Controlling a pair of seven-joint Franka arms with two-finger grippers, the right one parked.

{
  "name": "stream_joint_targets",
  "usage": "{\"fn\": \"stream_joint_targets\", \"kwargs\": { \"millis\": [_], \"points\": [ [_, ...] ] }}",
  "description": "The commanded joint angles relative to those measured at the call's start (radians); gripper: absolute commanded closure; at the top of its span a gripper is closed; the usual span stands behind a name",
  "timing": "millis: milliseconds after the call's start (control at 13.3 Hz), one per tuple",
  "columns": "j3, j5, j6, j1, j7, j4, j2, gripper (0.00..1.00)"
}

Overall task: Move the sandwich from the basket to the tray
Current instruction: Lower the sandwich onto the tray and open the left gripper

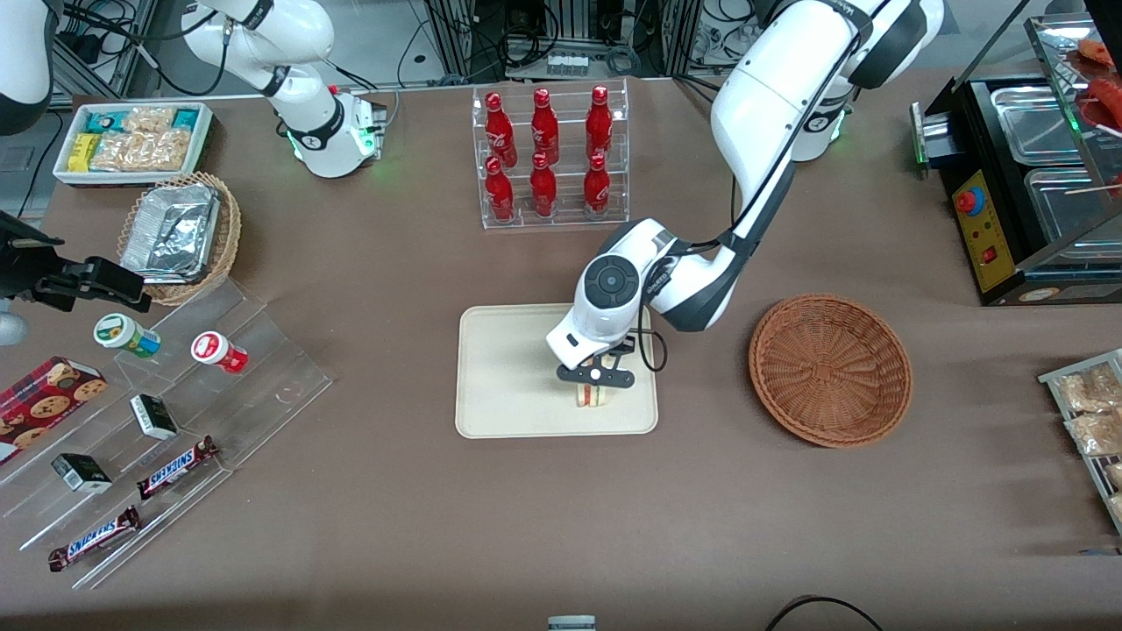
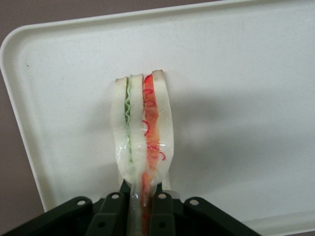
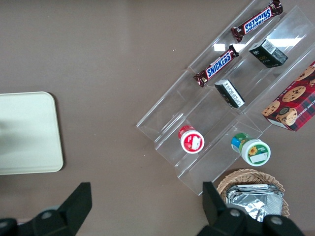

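Note:
The sandwich (image 1: 593,396), a pale bread wedge with green and red filling, stands on its edge over the cream-white tray (image 1: 508,386), near the tray's end toward the working arm. In the left wrist view the sandwich (image 2: 142,128) is pinched between my black fingers. My gripper (image 1: 595,379) is shut on the sandwich, just above the tray (image 2: 236,98). The round reddish-brown wicker basket (image 1: 829,368) sits empty beside the tray, toward the working arm's end of the table.
A clear rack of red bottles (image 1: 550,156) stands farther from the front camera than the tray. A clear stepped stand with snack bars (image 1: 175,464), cups and boxes, a tan wicker basket with foil containers (image 1: 180,230) and a white snack bin (image 1: 131,140) lie toward the parked arm's end. A black appliance (image 1: 1026,193) stands at the working arm's end.

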Motion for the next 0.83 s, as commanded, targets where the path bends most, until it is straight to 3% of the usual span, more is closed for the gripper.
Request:
{"fn": "stream_joint_targets", "kwargs": {
  "millis": [0, 752],
  "points": [
    [0.004, 0.000, 0.006, -0.011, -0.002, 0.033, 0.022, 0.00],
    [0.008, 0.007, -0.020, -0.002, -0.006, 0.054, -0.039, 0.00]
  ]
}}
